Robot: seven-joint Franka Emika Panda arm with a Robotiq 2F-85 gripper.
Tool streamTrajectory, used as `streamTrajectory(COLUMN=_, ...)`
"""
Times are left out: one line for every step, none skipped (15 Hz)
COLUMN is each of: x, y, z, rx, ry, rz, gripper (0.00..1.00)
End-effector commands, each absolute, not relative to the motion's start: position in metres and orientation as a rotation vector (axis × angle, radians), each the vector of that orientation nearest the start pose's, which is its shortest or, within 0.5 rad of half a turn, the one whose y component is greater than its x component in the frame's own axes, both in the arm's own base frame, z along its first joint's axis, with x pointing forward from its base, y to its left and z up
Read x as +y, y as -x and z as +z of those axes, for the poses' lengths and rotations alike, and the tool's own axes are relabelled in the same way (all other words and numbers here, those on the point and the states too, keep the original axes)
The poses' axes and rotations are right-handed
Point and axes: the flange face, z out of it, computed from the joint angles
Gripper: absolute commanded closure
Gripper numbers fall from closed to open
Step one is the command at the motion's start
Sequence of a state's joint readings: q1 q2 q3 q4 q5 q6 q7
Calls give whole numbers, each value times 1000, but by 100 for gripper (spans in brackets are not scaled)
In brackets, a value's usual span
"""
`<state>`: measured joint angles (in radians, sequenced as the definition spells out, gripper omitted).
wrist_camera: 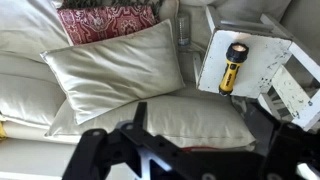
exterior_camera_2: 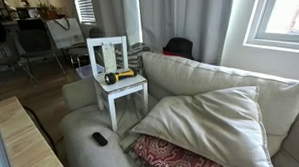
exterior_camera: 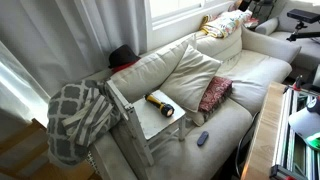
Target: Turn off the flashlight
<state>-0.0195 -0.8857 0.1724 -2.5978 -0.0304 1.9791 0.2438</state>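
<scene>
The flashlight (wrist_camera: 233, 66), with a yellow body and a black head, lies on its side on the seat of a small white chair (wrist_camera: 258, 40) that stands on the sofa. It shows in both exterior views (exterior_camera: 160, 104) (exterior_camera_2: 118, 77). My gripper (wrist_camera: 215, 125) appears only in the wrist view, as dark fingers spread wide at the bottom edge. It is open and empty, high above the sofa's cream pillow (wrist_camera: 115, 70) and well short of the flashlight. The arm shows at the right edge of the first exterior view.
A red patterned cushion (exterior_camera: 214, 94) lies beside the cream pillow. A small dark remote (exterior_camera: 203, 138) rests on the sofa seat near the front edge. A grey patterned blanket (exterior_camera: 80, 115) hangs over the sofa arm. A wooden table (exterior_camera_2: 27, 139) stands before the sofa.
</scene>
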Motion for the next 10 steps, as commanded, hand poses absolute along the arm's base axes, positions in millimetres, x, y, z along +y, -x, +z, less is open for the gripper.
streamTrajectory(x=54, y=-310, z=541, rx=206, ry=3219, rz=-457, gripper=0)
streamTrajectory(x=54, y=-310, z=541, rx=206, ry=3219, rz=-457, gripper=0)
streamTrajectory(x=54, y=-311, z=541, rx=206, ry=3219, rz=-457, gripper=0)
streamTrajectory(x=54, y=-311, z=541, rx=206, ry=3219, rz=-457, gripper=0)
streamTrajectory(x=54, y=-311, z=541, rx=206, ry=3219, rz=-457, gripper=0)
streamTrajectory(x=54, y=-311, z=541, rx=206, ry=3219, rz=-457, gripper=0)
streamTrajectory(x=54, y=-311, z=541, rx=206, ry=3219, rz=-457, gripper=0)
streamTrajectory(x=61, y=-323, z=533, rx=152, ry=3211, rz=-424, gripper=0)
streamTrajectory(x=70, y=-340, z=521, rx=68, ry=3177, rz=-421, gripper=0)
streamTrajectory(x=79, y=-353, z=511, rx=20, ry=3154, rz=-419, gripper=0)
